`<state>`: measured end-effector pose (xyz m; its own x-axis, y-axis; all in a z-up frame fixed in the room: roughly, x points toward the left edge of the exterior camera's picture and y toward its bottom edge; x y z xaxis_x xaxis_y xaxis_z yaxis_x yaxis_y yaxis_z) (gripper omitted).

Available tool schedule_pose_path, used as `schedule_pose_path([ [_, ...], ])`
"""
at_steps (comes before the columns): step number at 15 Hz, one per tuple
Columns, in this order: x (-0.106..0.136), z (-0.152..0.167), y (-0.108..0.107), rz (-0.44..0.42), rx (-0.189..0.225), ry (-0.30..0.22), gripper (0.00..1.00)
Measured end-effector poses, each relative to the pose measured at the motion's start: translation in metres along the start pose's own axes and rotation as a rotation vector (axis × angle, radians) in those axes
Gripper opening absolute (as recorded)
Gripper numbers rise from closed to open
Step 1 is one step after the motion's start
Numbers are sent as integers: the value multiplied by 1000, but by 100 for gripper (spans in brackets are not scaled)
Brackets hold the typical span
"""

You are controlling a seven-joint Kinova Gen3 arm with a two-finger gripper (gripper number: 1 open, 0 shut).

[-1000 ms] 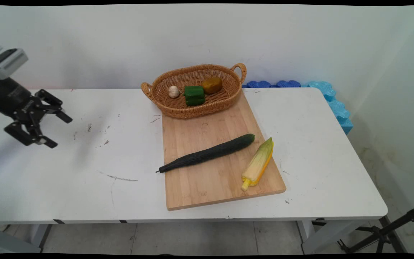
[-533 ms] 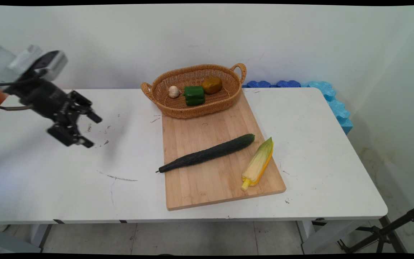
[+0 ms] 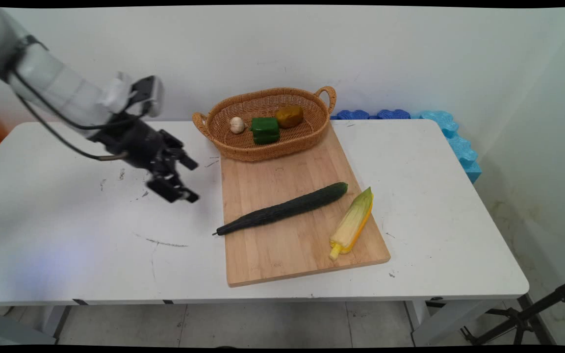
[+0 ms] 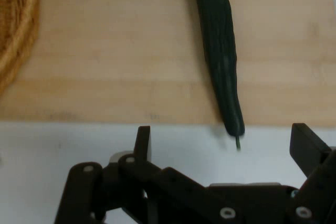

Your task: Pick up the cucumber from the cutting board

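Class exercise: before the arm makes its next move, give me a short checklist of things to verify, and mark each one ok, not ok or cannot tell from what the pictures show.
1. Hand open and empty: ok.
2. Hand clear of the table: ok, it hangs above it.
3. Cucumber lies flat on the cutting board, nothing on top: ok.
4. Cucumber's thin tip reaches the board's edge nearest the hand: ok.
5. Corn apart from the cucumber: ok.
6. Basket clear of the hand: ok.
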<state>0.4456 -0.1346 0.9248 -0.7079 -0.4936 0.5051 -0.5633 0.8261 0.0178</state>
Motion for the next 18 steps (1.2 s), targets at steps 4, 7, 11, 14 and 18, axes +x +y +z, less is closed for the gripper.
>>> schedule_pose_path([
  [4,32,40,12,-46,34,23,100],
  [7,51,70,20,-74,55,32,100],
  [11,68,108,28,-101,78,29,100],
  [14,79,134,33,-110,89,26,100],
  [18,87,155,35,-112,100,22,100],
])
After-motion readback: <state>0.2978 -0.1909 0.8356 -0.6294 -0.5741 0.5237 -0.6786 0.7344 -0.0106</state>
